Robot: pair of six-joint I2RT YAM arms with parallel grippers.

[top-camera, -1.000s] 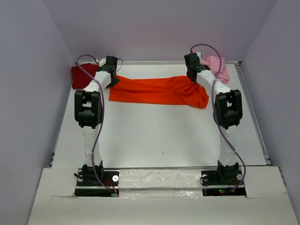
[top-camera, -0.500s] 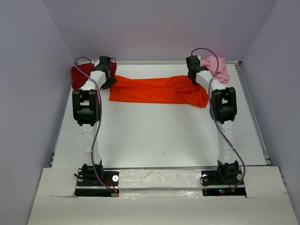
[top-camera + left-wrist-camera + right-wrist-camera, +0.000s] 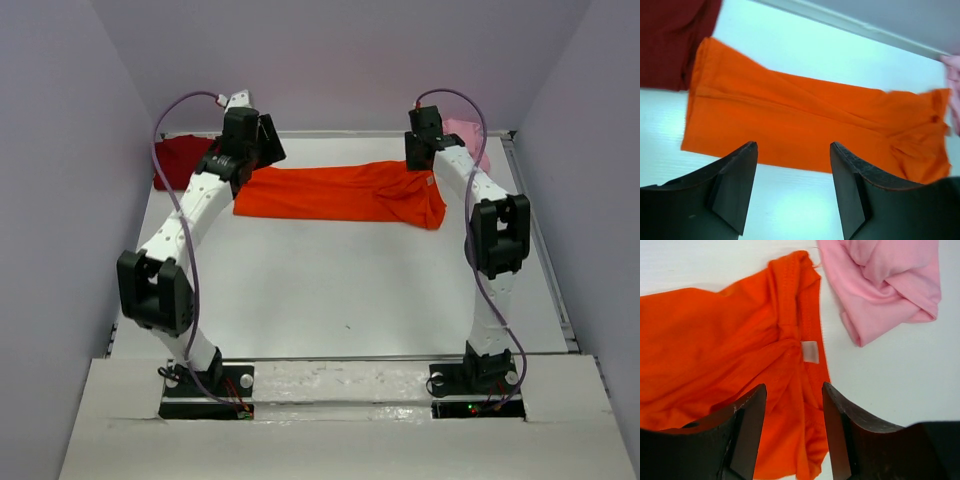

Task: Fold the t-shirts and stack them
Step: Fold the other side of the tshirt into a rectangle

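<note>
The bright orange t-shirt lies folded into a long strip across the far part of the table, its bunched collar end to the right. The dark red t-shirt sits at the far left and the pale pink t-shirt is crumpled at the far right. My left gripper hovers above the strip's left end. It is open and empty in the left wrist view, with the orange t-shirt below. My right gripper is open above the orange collar folds, clear of the cloth.
A raised rail borders the table's far edge, and grey walls close in on both sides. A white label shows at the orange collar. The pink t-shirt lies just right of that collar. White table stretches between shirt and arm bases.
Both grippers went from shut to open and let go of the orange t-shirt, which stays flat. Both arms rose off it, the left one lifting higher and stretching out.
</note>
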